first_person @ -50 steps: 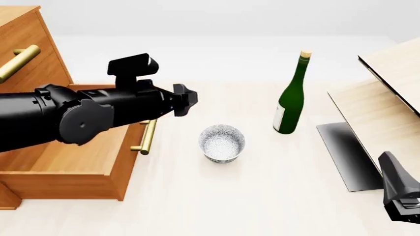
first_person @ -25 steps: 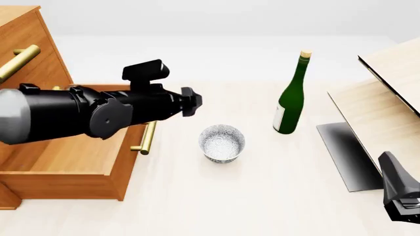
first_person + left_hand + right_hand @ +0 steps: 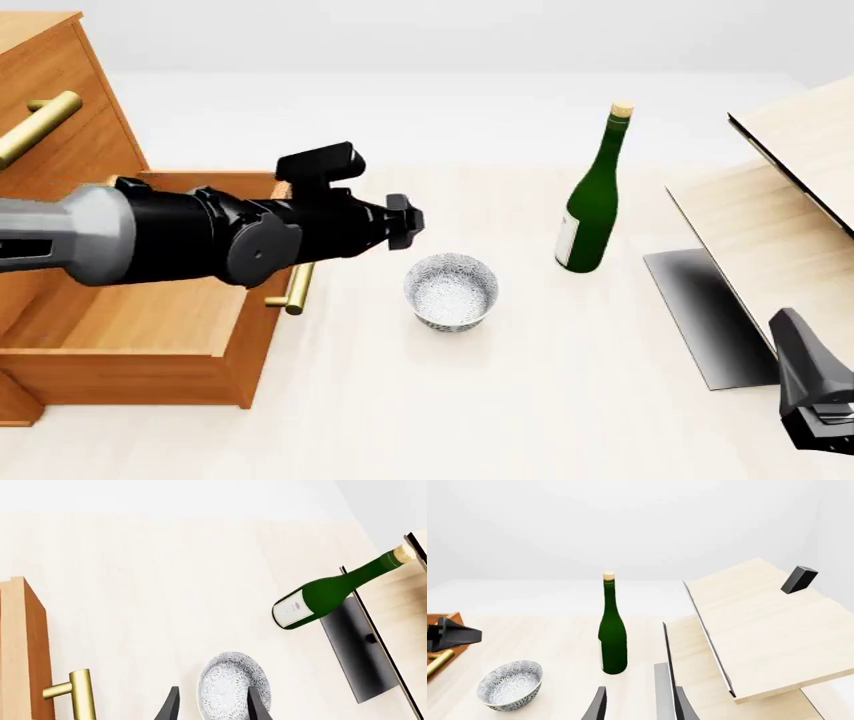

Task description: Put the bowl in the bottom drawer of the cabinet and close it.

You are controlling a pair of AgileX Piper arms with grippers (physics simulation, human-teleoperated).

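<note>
A: What stands at the far left of the front view?

B: The cabinet (image 3: pixel 54 100) fills the upper left corner. 1 brass handle (image 3: pixel 34 128) of a higher drawer shows there. Below it, the bottom drawer (image 3: pixel 134 330) is pulled out toward the lower left of the frame, and its inside looks bare. Its own brass bar handle (image 3: pixel 302 280) sits on the front, partly behind the arm.

A: And the left gripper?

B: The left gripper (image 3: pixel 400 222) reaches across from the left edge and hangs above the table (image 3: pixel 400 420), just up and left of the bowl (image 3: pixel 451 290). It does not touch the bowl. In the left wrist view the 2 fingertips (image 3: pixel 171 707) stand apart at the bottom edge, with the bowl (image 3: pixel 233 685) seen between them, so the jaws are spread and hold nothing.

A: Where is the bowl exactly?

B: It stands upright on the table near the centre of the front view, just right of the drawer front, outside the drawer.

A: What is farther right?

B: A green bottle (image 3: pixel 593 200) stands upright, right of the bowl and apart from it. Then comes a pale wood structure (image 3: pixel 787 200) at the right edge. The right gripper (image 3: pixel 814 400) is in the lower right corner. In the right wrist view its fingertips (image 3: pixel 598 705) stand apart, pinching nothing.
</note>
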